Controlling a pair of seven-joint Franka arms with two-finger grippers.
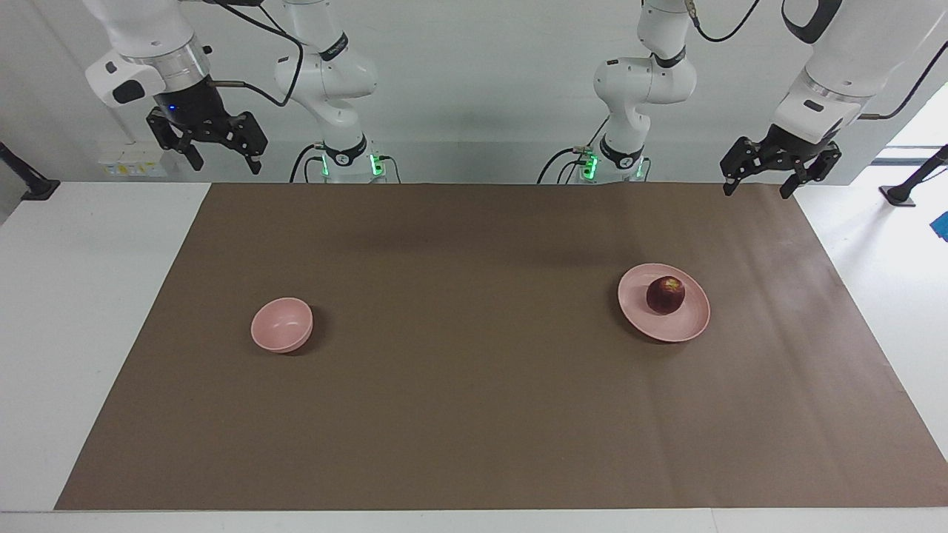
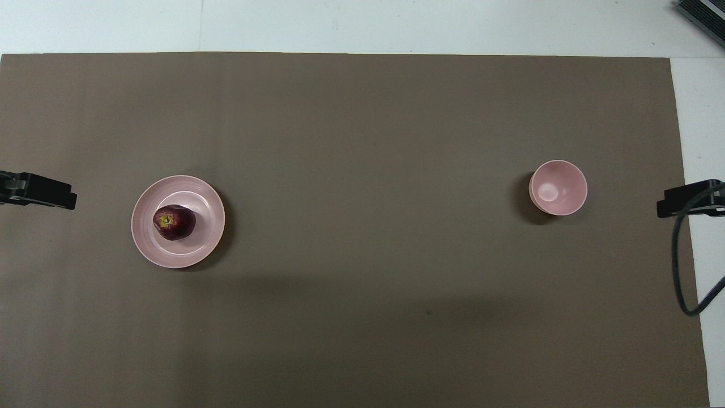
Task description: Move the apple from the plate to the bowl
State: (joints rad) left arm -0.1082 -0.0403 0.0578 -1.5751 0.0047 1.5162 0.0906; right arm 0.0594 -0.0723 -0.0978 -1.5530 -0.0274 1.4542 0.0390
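Observation:
The dark red apple point(image 1: 665, 295) point(image 2: 174, 222) sits on the pale pink plate point(image 1: 690, 327) point(image 2: 210, 229), toward the left arm's end of the table. The small pale pink bowl point(image 1: 281, 324) point(image 2: 558, 187) stands empty toward the right arm's end. My left gripper point(image 1: 759, 186) hangs open and empty, raised over the mat's left end, well apart from the plate. It shows at the edge of the overhead view point(image 2: 39, 192). My right gripper point(image 1: 226, 164) hangs open and empty, raised at its own end, apart from the bowl. It also shows in the overhead view point(image 2: 688, 201). Both arms wait.
A brown mat point(image 1: 474, 414) covers most of the table, with white table surface point(image 1: 89, 296) showing at both ends. A black cable point(image 2: 679, 272) loops down from the right arm near the mat's edge.

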